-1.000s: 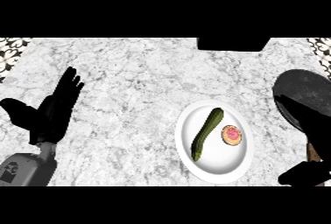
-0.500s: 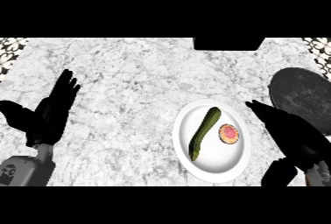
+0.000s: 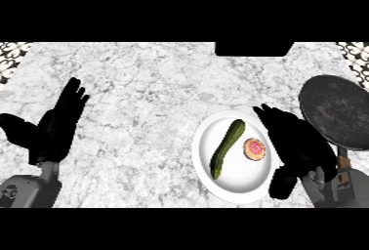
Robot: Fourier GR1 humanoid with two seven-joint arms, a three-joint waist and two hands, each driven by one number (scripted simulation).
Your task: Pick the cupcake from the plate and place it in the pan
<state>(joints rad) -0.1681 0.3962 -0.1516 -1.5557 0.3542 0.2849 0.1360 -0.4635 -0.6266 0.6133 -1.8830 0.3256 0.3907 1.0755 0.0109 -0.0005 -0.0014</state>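
Cupcake point(image 3: 254, 148) on plate point(image 3: 238, 188), just left of open right hand point(image 3: 299, 146).

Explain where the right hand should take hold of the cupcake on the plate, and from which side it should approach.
Grip the cupcake round its sides, coming from above and from the right, where the right hand hangs open by the plate. Seen from above it looks small and round, so thumb and fingers could close on opposite sides. The zucchini lies close on its left, so that side is probably crowded.

Cupcake point(image 3: 254, 148) on plate point(image 3: 238, 190), left of pan point(image 3: 337, 117)
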